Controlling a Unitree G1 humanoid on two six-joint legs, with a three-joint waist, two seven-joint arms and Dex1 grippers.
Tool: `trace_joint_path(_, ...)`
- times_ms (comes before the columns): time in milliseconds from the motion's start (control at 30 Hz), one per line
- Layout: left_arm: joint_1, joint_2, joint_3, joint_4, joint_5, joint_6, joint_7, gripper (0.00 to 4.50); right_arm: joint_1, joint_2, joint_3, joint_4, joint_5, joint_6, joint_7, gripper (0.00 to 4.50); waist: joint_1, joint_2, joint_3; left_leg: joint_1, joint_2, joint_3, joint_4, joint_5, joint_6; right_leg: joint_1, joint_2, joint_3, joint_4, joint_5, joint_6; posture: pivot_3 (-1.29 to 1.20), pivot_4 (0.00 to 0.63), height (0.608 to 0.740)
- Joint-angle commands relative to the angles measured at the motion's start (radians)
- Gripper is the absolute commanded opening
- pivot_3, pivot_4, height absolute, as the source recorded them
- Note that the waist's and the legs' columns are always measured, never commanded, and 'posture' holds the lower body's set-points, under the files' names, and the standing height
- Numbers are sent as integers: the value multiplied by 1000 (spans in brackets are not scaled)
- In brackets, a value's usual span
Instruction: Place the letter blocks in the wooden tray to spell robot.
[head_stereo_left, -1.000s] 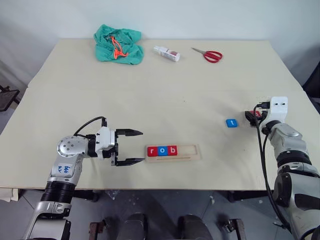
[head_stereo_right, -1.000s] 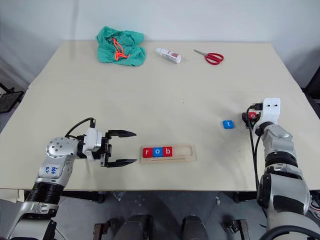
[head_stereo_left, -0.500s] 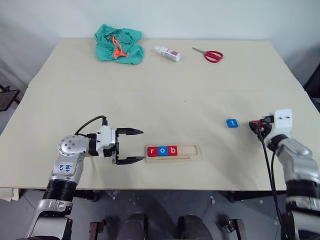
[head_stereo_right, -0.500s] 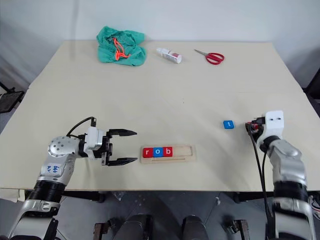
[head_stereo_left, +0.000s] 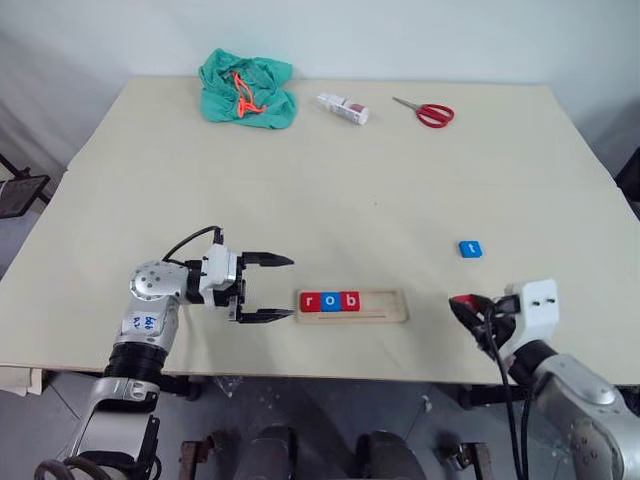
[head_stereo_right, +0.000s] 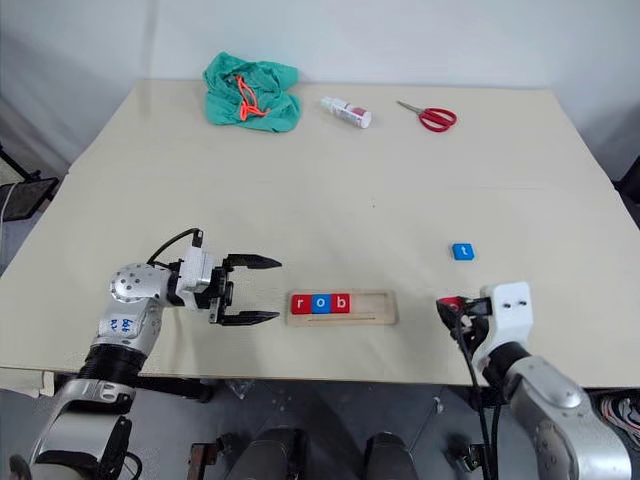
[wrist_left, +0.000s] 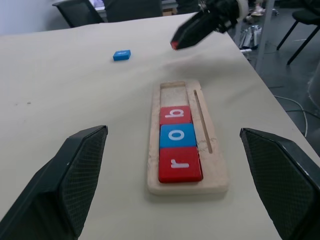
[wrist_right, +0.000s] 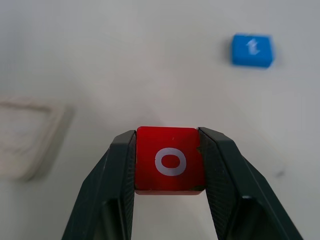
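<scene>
My right claw (wrist_right: 170, 165) pinches the red o block (wrist_right: 170, 159) by its two side edges, near the wooden tray (head_stereo_left: 385, 305). It looks light, hard and smooth, so it might slip. My left claw (head_stereo_left: 270, 288) is open.

Left pincer (head_stereo_left: 283, 287) gapes level; right pincer (wrist_right: 170, 167) apparently clamped.

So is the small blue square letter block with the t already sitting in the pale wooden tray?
No, the blue t block lies on the table, apart from the pale wooden tray, which holds r, o and b.
</scene>
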Motion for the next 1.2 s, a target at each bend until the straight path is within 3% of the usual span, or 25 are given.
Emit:
trace_joint_path(33, -17, -3, 1, 4, -1, -16, -16, 4500, -1, 18, 8, -43, -1, 7, -38, 1460, -1, 0, 0, 0, 0, 0, 0, 0, 0, 0, 0, 0, 0, 0, 0, 0, 150, 740)
trace_joint_path(267, -9, -5, 5, -9, 1, -13, -14, 4500, -39, 57, 76, 37, -72, -60, -64, 1460, -3, 0, 0, 1, 0, 0, -1, 0, 0, -1, 0, 1, 1, 0, 0, 0, 150, 740)
trace_joint_path(567, 18, 14, 16, -39, -3, -6, 0, 4500, -52, 45, 77, 57, -79, -63, -39, 4464, -2, 0, 0, 1, 0, 0, -1, 0, 0, -1, 0, 1, 2, 0, 0, 0, 150, 740)
trace_joint_path(633, 24, 17, 18, -45, -5, -4, 2, 4500, -59, 34, 55, 47, -52, -45, -21, 4464, -2, 0, 0, 1, 0, 0, -1, 0, 0, -1, 0, 1, 2, 0, 0, 0, 150, 740)
trace_joint_path(767, 39, 22, 22, -63, -6, -1, 14, 4500, -118, -188, 26, 52, -12, -62, 200, 4464, -3, 1, 0, 1, 0, 2, -1, 0, 1, -1, 0, 2, 1, 0, 0, 0, 150, 740)
trace_joint_path(1033, 46, 35, 24, -79, -10, 7, 18, 4500, -250, -550, 98, 404, -37, -239, 701, 4464, 0, 0, 1, 1, 0, 1, 0, 0, 1, 1, 0, 1, -1, 0, 0, 0, 150, 740)
trace_joint_path(1200, 61, 44, 30, -98, -11, 10, 26, 4500, -343, -628, 205, 631, -140, -432, 891, 4464, -1, -1, 1, 0, 1, 1, 0, -1, 1, 1, 0, 0, -1, 0, 0, 0, 150, 740)
